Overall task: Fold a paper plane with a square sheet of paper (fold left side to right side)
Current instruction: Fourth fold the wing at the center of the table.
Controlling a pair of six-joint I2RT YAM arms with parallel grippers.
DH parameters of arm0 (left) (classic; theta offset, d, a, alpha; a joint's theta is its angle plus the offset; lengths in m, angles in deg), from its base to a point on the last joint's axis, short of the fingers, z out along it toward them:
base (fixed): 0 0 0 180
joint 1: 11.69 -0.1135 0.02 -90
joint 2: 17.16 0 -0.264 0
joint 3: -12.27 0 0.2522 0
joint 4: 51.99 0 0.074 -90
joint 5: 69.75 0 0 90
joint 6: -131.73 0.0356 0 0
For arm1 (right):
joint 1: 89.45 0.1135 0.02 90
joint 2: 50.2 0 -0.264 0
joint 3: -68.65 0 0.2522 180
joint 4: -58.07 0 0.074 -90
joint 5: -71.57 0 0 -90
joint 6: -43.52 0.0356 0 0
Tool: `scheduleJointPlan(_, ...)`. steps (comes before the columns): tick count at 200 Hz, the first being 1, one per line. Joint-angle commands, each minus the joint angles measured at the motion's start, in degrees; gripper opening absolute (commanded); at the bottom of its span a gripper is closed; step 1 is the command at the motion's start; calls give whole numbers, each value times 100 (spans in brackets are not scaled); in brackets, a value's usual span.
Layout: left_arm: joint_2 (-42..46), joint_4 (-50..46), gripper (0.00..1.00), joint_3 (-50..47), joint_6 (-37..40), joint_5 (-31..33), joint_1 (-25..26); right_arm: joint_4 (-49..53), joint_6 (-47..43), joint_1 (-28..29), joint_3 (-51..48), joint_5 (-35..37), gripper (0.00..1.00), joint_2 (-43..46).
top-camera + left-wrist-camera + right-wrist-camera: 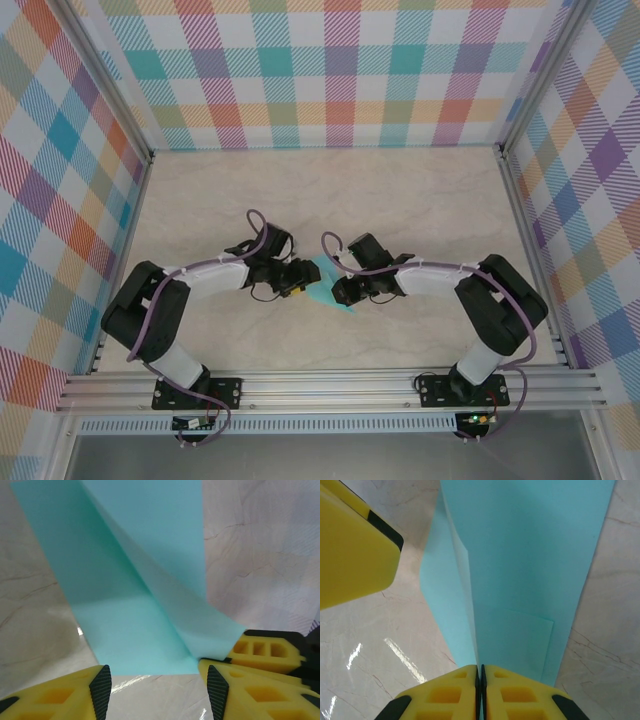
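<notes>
arms (150, 315) black-white | cables (251, 216) purple | gripper fingers (260, 680) yellow | pads (101, 690) black

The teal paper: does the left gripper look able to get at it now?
Probably yes. The left gripper stands open right at the near edge of the paper, with nothing between them. The right gripper pinches the raised flap close beside it, so room is tight.
</notes>
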Motion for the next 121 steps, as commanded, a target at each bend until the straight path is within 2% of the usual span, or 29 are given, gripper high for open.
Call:
scheduleJointPlan(1,-149,196,55,192,-47,-113,108,-94,71,-68,0,-376,12,-119)
scheduleJointPlan(50,-411,150,49,390,-4,-158,164,-270,188,-286,-112,-723,12,-137)
scheduleJointPlan(121,-789,248,48,517,-95,-114,328,-367,244,-492,-84,-1139,12,-373)
